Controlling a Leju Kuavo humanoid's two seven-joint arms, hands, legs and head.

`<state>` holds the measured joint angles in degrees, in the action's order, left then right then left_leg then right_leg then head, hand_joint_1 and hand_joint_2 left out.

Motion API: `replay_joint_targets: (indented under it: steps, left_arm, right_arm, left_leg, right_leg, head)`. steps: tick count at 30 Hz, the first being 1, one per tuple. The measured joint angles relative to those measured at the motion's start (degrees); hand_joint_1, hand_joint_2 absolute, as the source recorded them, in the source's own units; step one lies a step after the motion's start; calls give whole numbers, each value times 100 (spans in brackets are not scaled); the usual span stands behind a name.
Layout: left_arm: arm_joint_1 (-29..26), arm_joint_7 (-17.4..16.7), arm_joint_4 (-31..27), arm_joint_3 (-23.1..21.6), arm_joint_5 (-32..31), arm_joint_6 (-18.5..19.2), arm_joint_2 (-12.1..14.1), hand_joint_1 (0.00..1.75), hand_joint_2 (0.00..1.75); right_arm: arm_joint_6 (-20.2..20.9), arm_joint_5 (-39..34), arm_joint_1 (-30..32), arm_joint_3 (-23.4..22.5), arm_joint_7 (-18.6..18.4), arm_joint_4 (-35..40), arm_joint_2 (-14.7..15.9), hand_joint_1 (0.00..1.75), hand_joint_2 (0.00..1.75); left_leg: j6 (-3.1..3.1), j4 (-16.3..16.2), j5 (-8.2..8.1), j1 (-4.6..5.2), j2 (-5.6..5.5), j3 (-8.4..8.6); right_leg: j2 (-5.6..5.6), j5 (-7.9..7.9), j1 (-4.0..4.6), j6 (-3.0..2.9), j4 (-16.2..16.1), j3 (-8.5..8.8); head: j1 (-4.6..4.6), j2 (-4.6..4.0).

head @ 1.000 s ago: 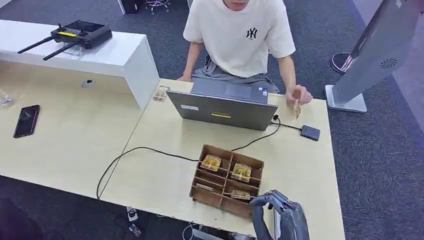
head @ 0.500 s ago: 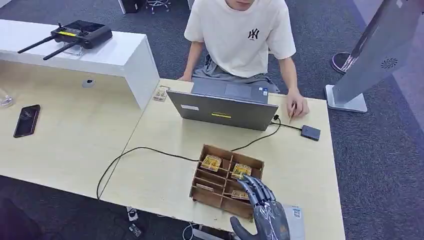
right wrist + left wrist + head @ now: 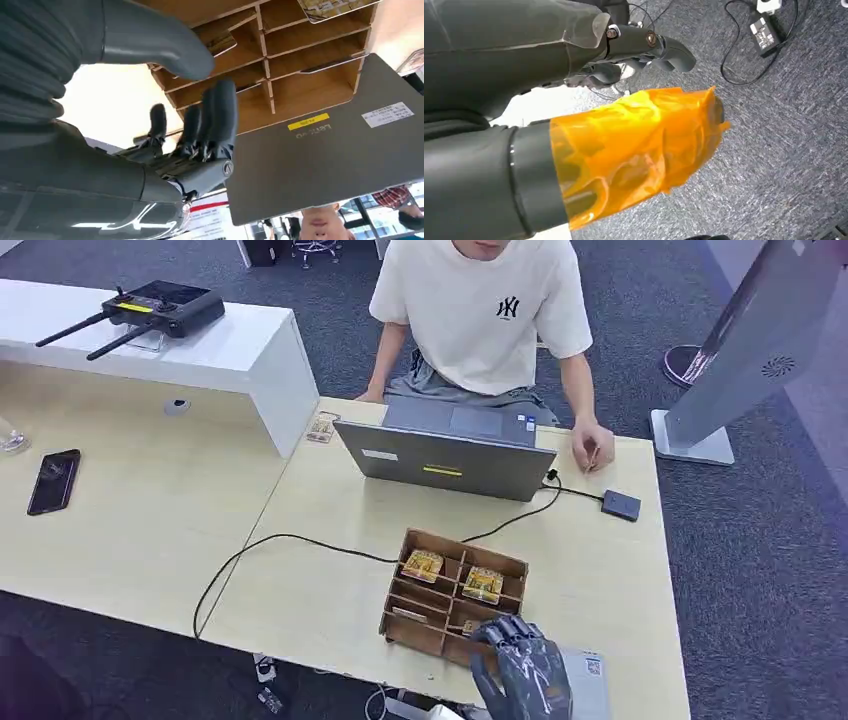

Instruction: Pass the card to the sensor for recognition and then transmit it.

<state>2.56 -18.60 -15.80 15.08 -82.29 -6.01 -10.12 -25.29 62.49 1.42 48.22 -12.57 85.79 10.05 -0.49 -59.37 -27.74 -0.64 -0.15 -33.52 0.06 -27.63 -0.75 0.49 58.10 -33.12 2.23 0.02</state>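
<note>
A wooden divided box [image 3: 400, 590] stands near the table's front edge, with yellow cards [image 3: 423, 565] in its far compartments and one card [image 3: 470, 625] in the near right compartment. My right hand [image 3: 520, 672] hovers at the box's near right corner, fingers bent over that compartment. In the right wrist view my right hand [image 3: 200, 135] has thumb and fingers apart, with nothing between them, just short of the box [image 3: 310, 65] and a card [image 3: 220, 42]. The small dark sensor [image 3: 620, 505] lies right of the laptop. My left hand [image 3: 634, 150] hangs over the floor, wrapped in orange film.
A grey laptop [image 3: 445, 462] stands behind the box, and a black cable [image 3: 270, 540] runs across the table. A person sits behind the laptop, one hand [image 3: 592, 448] holding a card on the table near the sensor. A phone [image 3: 53, 481] lies far left.
My right hand swung in over the box's near right compartment, then drew back and lower to its corner. The person's hand lowered its card to the table.
</note>
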Motion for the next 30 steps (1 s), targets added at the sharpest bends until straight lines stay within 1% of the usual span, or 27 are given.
replay_joint_targets:
  steps: [3, 4, 5, 6, 7, 9, 10, 12, 14, 15, 17, 18, 20, 27, 28, 30]
  left_arm:
    - [1, -7, 0, -2, -11, 9, 2, 0, 0]
    - [2, -9, 0, -2, -11, 13, 2, 0, 0]
    - [3, -9, 0, -4, -11, 13, 0, 0, 0]
    - [5, -9, 0, -4, -11, 15, 0, 0, 0]
    - [5, -9, 0, -4, -11, 15, 0, 0, 0]
    - [9, -9, 0, -4, -11, 15, 0, 0, 0]
    - [11, -9, 0, -4, -11, 15, 0, 0, 0]
    - [13, -9, 0, -4, -9, 15, 0, 0, 0]
    - [15, -9, 0, -4, -2, 13, 2, 0, 0]
    - [16, -11, 0, -4, -2, 13, 0, 0, 0]
    - [18, -20, 0, -4, 2, 13, 0, 0, 0]
    - [19, -24, 0, -4, 13, 13, 0, 0, 0]
    - [20, -24, 0, -4, 20, 11, 0, 0, 0]
    - [24, -26, 0, -4, 31, 9, 2, 0, 0]
    - [24, -26, 0, -4, 31, 9, 0, 0, 0]
    - [24, -28, 0, -4, 31, 9, 0, 0, 0]
  right_arm:
    - [4, 85, -40, -17, 20, -96, -76, 108, 175]
    - [4, 105, -50, -22, 31, -122, -98, 112, 175]
    - [9, 116, -64, -26, 48, -150, -122, 108, 175]
    - [9, 131, -75, -33, 61, -177, -148, 108, 175]
    - [11, 140, -86, -39, 63, -197, -170, 112, 175]
    - [11, 157, -103, -55, 74, -236, -214, 105, 175]
    - [13, 168, -107, -61, 74, -251, -232, 98, 175]
    - [13, 179, -113, -79, 74, -280, -260, 99, 175]
    - [13, 190, -118, -92, 76, -304, -284, 96, 175]
    - [13, 190, -121, -98, 77, -317, -288, 99, 175]
    - [13, 207, -121, -107, 76, -330, -299, 94, 175]
    - [13, 216, -121, -111, 77, -334, -304, 94, 175]
    - [13, 225, -121, -122, 77, -354, -317, 82, 175]
    - [17, 240, -121, -157, 74, -406, -352, 86, 175]
    - [17, 245, -121, -166, 74, -422, -367, 80, 175]
    - [20, 253, -121, -181, 72, -444, -380, 77, 175]
  left_leg:
    - [0, 0, 0, 0, 0, 0]
    - [0, 0, 0, 0, 0, 0]
    - [0, 0, 0, 0, 0, 0]
    - [0, 0, 0, 0, 0, 0]
    - [0, 0, 0, 0, 0, 0]
    - [0, 0, 0, 0, 0, 0]
    - [0, 0, 0, 0, 0, 0]
    - [0, 0, 0, 0, 0, 0]
    - [0, 0, 0, 0, 0, 0]
    - [0, 0, 0, 0, 0, 0]
    - [0, 0, 0, 0, 0, 0]
    - [0, 0, 0, 0, 0, 0]
    - [0, 0, 0, 0, 0, 0]
    - [0, 0, 0, 0, 0, 0]
    - [0, 0, 0, 0, 0, 0]
    - [0, 0, 0, 0, 0, 0]
  right_leg:
    - [0, 0, 0, 0, 0, 0]
    - [0, 0, 0, 0, 0, 0]
    - [0, 0, 0, 0, 0, 0]
    - [0, 0, 0, 0, 0, 0]
    - [0, 0, 0, 0, 0, 0]
    - [0, 0, 0, 0, 0, 0]
    - [0, 0, 0, 0, 0, 0]
    - [0, 0, 0, 0, 0, 0]
    - [0, 0, 0, 0, 0, 0]
    - [0, 0, 0, 0, 0, 0]
    - [0, 0, 0, 0, 0, 0]
    - [0, 0, 0, 0, 0, 0]
    - [0, 0, 0, 0, 0, 0]
    - [0, 0, 0, 0, 0, 0]
    - [0, 0, 0, 0, 0, 0]
    - [0, 0, 0, 0, 0, 0]
  head:
    - [0, 0]
    - [2, 0]
    - [0, 0]
    - [0, 0]
    - [2, 0]
    - [0, 0]
    - [2, 0]
    - [2, 0]
    - [0, 0]
    - [2, 0]
    - [0, 0]
    - [2, 0]
    - [2, 0]
    - [2, 0]
    - [2, 0]
    - [2, 0]
